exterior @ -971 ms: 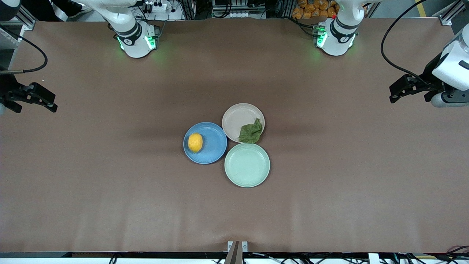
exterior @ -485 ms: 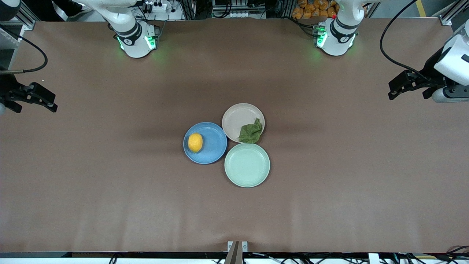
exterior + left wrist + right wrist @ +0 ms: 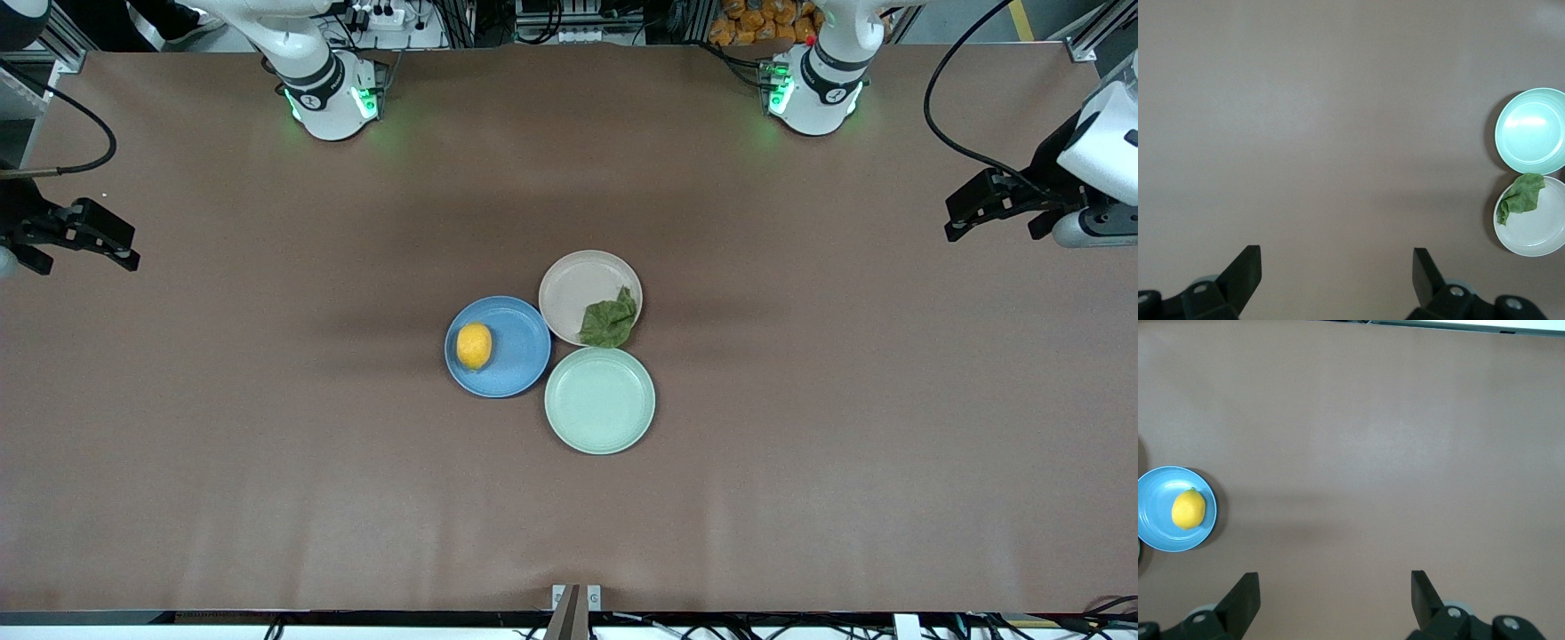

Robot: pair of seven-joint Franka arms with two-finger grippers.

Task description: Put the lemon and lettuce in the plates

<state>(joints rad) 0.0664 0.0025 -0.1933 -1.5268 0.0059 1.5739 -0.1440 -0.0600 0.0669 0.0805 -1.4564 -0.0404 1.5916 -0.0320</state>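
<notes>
We judge the task done: lemon in the blue plate, lettuce in the beige plate, partly over its rim; left gripper and right gripper wait over the worktop ends, fingers spread, empty.

Matt brown table, glossy plates

Three plates sit on the table: one blue plate, one beige plate and one mint-green plate. There is one lemon and one lettuce leaf.
</notes>
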